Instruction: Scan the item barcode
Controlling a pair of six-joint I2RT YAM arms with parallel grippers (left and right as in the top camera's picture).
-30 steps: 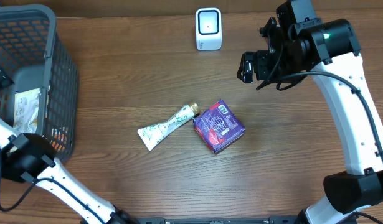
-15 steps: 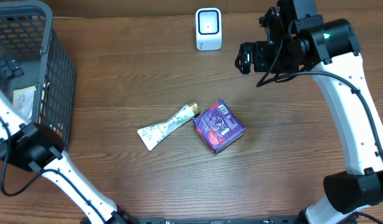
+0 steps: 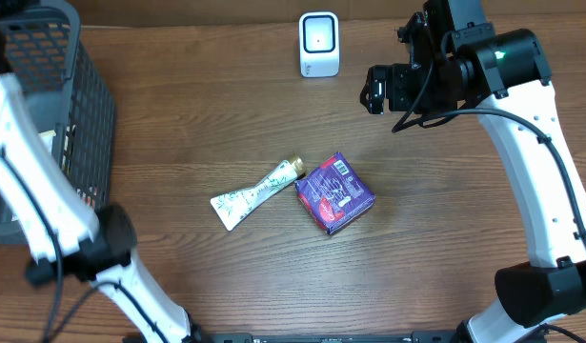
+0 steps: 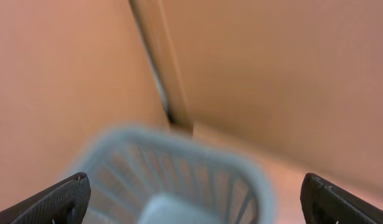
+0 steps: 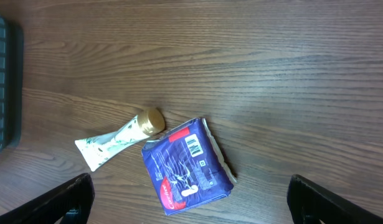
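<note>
A purple packet [image 3: 334,193] lies flat mid-table, with its barcode [image 5: 194,146] facing up. A white tube with a gold cap [image 3: 257,193] lies just left of it, its cap touching the packet. The white scanner [image 3: 318,44] stands at the table's back edge. My right gripper [image 3: 376,90] hangs open high above the table, right of the scanner. In the right wrist view the packet [image 5: 186,163] shows between its spread fingers [image 5: 73,198]. My left gripper [image 4: 196,200] is open and empty over the grey basket [image 4: 179,180], which is blurred.
The grey mesh basket [image 3: 83,105] stands at the table's left edge and holds some packaged goods. My left arm [image 3: 45,191] rises along the basket's front side. Bare wooden table surrounds the packet and the tube.
My left arm has swung up from low over the basket to stand over it. The right gripper shifted slightly toward the table's back, then held still.
</note>
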